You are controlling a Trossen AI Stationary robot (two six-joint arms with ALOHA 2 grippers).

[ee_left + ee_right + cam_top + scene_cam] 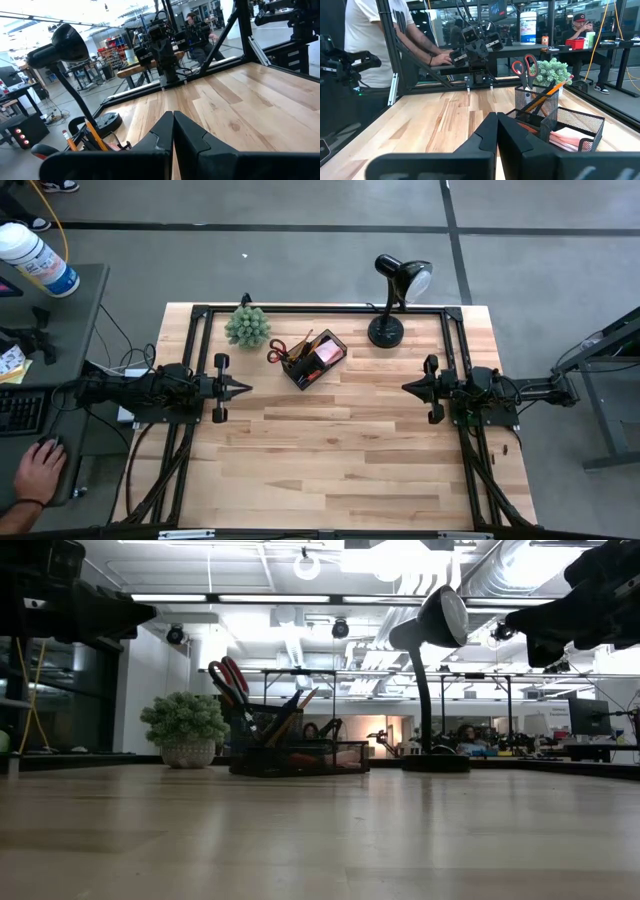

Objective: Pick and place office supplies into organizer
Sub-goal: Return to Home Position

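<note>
**Q:** What do I have on the table [350, 470]?

**A:** The left gripper [247, 388] is at the left side and the right gripper [405, 387] at the right, facing each other. I read both pairs of jaws as pressed together, holding nothing.

**Q:** And the task items?

**A:** Between the desk lamp [398, 298] and the plant [247, 326], at the far side, sits the organizer [315, 361]. Red-handled scissors [277, 352] and an orange pencil [547, 94] stand in its tall cup. The pink sticky-note pad [328, 352] lies in its low tray.
</note>
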